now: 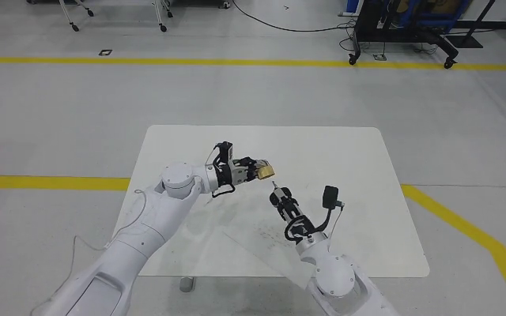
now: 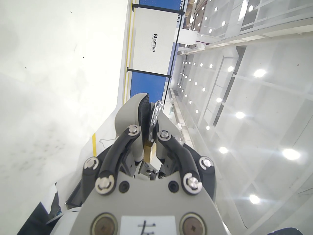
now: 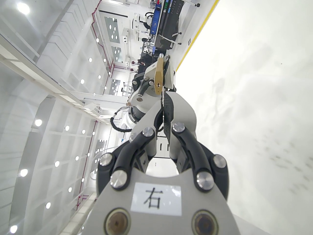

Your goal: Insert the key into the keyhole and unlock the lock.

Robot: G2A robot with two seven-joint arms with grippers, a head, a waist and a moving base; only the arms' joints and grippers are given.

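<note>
The left gripper (image 1: 247,169) is clamped on the lock (image 1: 266,170), a small brass padlock held above the middle of the white table (image 1: 348,150). The brass body sticks out past the fingertips toward the other arm. In the left wrist view the two fingers squeeze it from both sides, with its silvery shackle showing between the pads. Just beside it, nearer the robot, the right gripper (image 1: 276,192) has its fingers pressed together on the key (image 1: 274,186) (only a thin pale tip shows past the pads, too small to make out any detail). That tip points up toward the lock and is near it but still apart from it. From the right wrist view the lock's narrow end faces the right gripper, and a small dark keyhole (image 3: 159,84) shows on that end. Beyond the table lies grey floor crossed by a yellow line (image 1: 237,62).
</note>
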